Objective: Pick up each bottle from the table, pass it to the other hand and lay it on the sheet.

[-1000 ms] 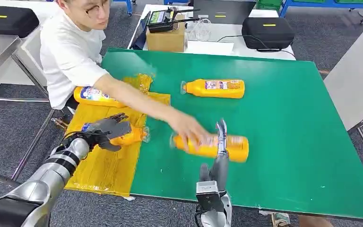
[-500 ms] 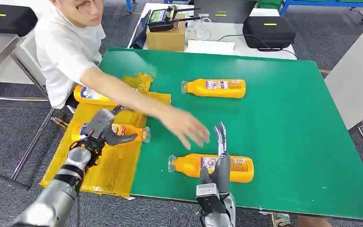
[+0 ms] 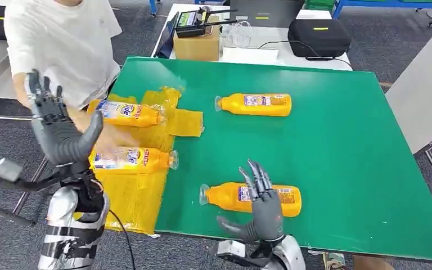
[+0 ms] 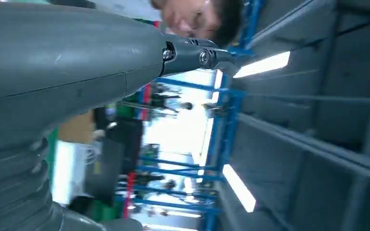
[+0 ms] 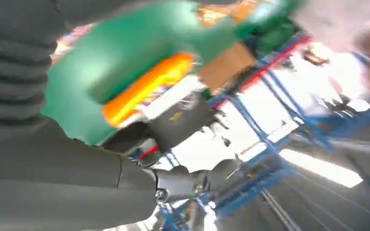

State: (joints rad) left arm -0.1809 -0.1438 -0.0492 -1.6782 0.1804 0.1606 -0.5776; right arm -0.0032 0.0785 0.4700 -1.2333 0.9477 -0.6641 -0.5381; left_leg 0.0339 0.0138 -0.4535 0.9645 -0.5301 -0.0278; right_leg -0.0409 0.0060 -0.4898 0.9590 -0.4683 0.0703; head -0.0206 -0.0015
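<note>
Done: two bottles [image 3: 128, 113] [image 3: 132, 159] lie on sheet [image 3: 129, 197], left table edge.
Left: two bottles [image 3: 254, 104] [image 3: 225, 197] on green.
Left hand [image 3: 62, 132]: raised, spread, empty.
Right hand [image 3: 264, 205]: spread, empty, over near-edge bottle.

head view high, wrist views apparently upturned

- Left hand [image 3: 62, 132] now raised off the yellow sheet [image 3: 129, 197], fingers spread, holding nothing; the bottle [image 3: 130, 159] it covered lies there with another.
- Right hand [image 3: 261, 205] turned upright with fingers apart, in front of the near bottle [image 3: 225, 197].
- Person [image 3: 67, 45] has drawn the arm back from the table [image 3: 343, 157]; blurred hand now near the sheet's bottles.
</note>
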